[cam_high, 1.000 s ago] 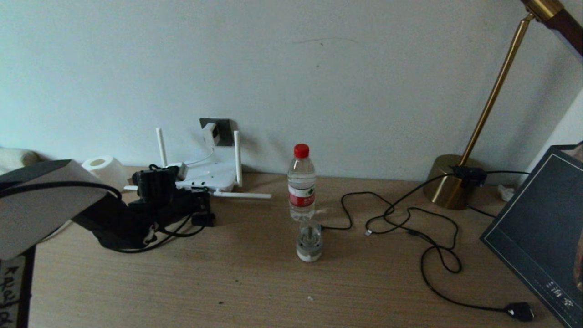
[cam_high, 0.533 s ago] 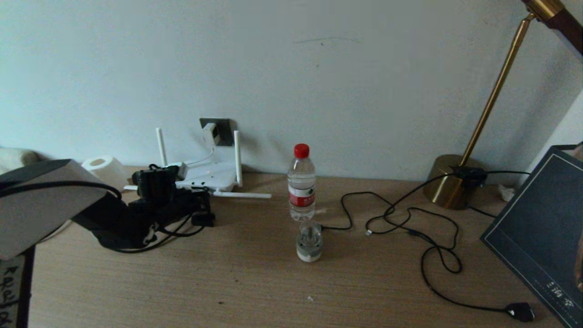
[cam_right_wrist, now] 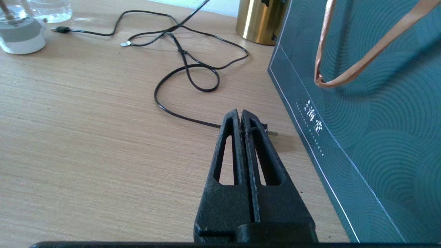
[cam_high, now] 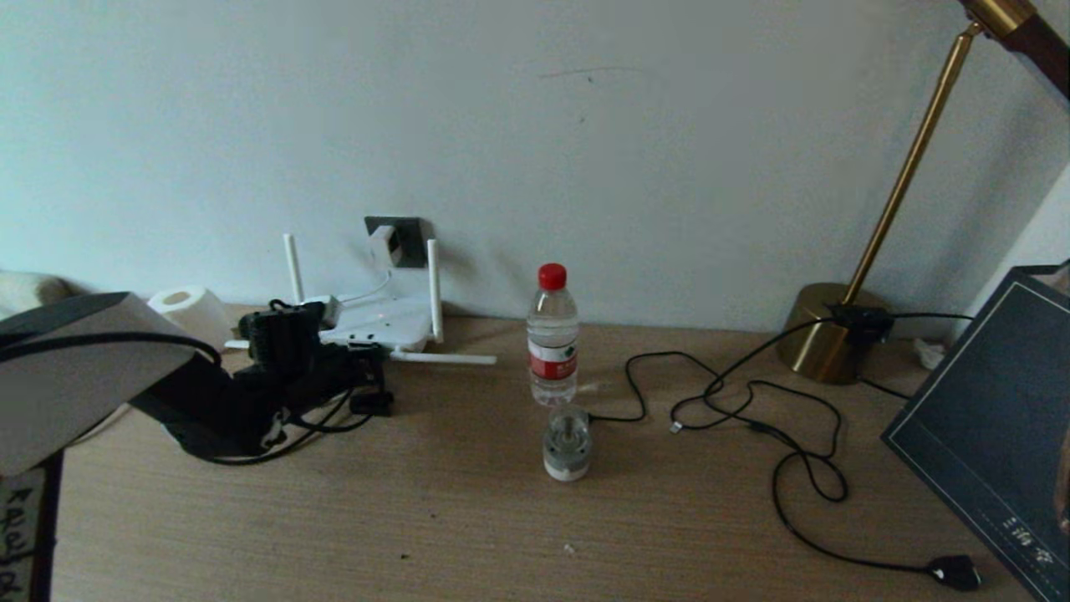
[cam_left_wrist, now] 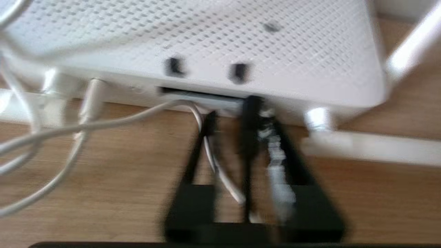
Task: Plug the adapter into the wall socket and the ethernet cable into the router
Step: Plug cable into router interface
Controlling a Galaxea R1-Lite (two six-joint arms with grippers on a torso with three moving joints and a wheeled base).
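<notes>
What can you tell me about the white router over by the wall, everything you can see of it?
The router is a flat white box, plastic by its look, with a dotted perforated top. It lies on the wooden desk against the wall, below the wall socket. Two slim antennas stand upright; one lies flat toward the water bottle. White cords run to its near edge, where the left gripper is at the dark ports.

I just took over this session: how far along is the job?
Still under way, it seems; the adapter sits in the wall socket. In hand: the left gripper is at the router's port edge, letting go of the ethernet cable connector at the port slot; the blur hides whether it is seated. The right gripper is shut, empty, beside the gift bag.
</notes>
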